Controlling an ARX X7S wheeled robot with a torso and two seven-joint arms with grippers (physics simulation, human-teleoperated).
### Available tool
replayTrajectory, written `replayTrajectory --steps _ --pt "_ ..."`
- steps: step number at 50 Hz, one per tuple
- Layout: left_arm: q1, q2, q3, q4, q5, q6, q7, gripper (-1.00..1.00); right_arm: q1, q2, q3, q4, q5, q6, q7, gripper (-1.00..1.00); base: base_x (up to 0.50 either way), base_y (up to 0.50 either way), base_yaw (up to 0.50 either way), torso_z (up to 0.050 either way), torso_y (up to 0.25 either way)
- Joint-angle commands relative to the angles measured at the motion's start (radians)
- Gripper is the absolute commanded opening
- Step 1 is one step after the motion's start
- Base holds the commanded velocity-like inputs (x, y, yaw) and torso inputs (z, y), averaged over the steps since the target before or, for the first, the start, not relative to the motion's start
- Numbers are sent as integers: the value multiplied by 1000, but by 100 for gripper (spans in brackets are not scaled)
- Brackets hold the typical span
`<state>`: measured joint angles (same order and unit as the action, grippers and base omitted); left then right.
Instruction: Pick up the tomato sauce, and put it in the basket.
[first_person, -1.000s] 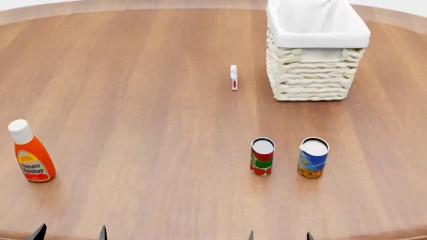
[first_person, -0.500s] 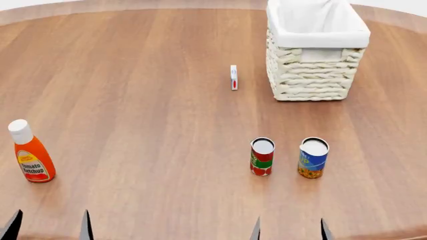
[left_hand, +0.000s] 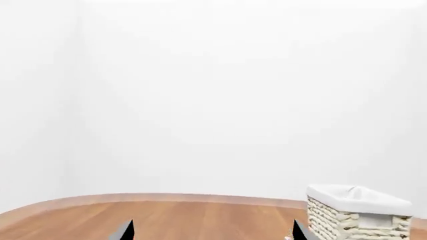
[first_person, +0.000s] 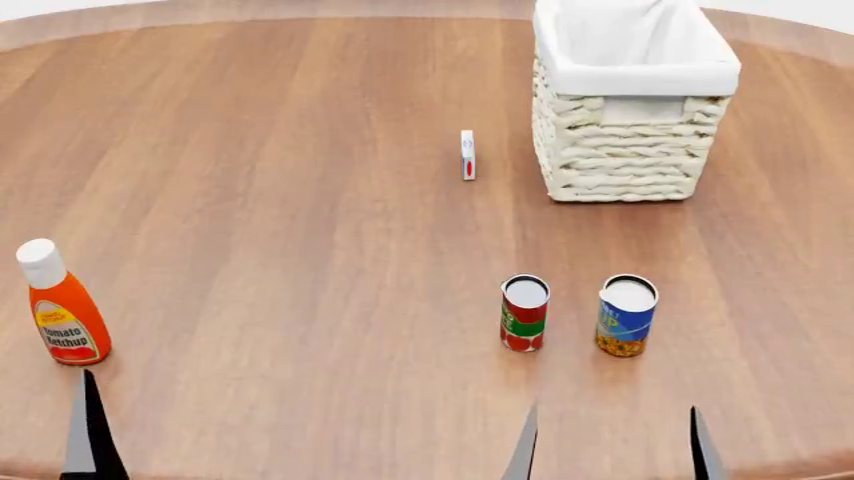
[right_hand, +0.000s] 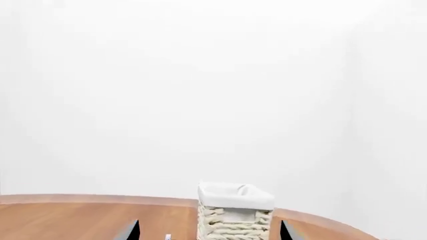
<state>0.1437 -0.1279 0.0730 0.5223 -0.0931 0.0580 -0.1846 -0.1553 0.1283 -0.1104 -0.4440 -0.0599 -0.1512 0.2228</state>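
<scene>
The tomato sauce can (first_person: 525, 313) stands upright on the wooden table (first_person: 294, 200), red with a green band and a silver top. The wicker basket (first_person: 630, 100) with a white liner stands at the far right. It also shows in the left wrist view (left_hand: 357, 215) and the right wrist view (right_hand: 235, 215). My right gripper (first_person: 611, 450) is open and empty at the near edge, short of the can and slightly to its right. My left gripper (left_hand: 211, 232) is open and empty. In the head view only one of its fingertips (first_person: 91, 430) shows, at the near left.
A blue-and-yellow can (first_person: 626, 316) stands right of the tomato sauce. An orange ketchup bottle (first_person: 60, 305) stands at the near left, just beyond my left fingertip. A small white box (first_person: 467, 155) stands left of the basket and shows in the right wrist view (right_hand: 167, 237).
Both grippers' fingertips have come further into the head view from the near edge. The right gripper's tips have neared the cans. The left gripper has shifted left, leaving one tip showing.
</scene>
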Motion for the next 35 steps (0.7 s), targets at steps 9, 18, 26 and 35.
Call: replayTrajectory --steps 9,18,26,35 --pt "48 -31 3 150 -21 32 -20 100 -42 28 -18 -130 -53 -26 35 100 0 0 0 0 0" --pt "40 -39 6 147 -29 25 -30 100 -38 39 -16 -112 -41 -31 45 100 0 0 0 0 0" --pt "40 -44 13 130 -29 28 -36 100 -35 47 -27 -104 -49 -28 50 100 1 0 0 0 0" --pt "37 -50 12 124 -40 26 -47 100 -33 52 -34 -112 -45 -16 56 100 207 0 0 0 0"
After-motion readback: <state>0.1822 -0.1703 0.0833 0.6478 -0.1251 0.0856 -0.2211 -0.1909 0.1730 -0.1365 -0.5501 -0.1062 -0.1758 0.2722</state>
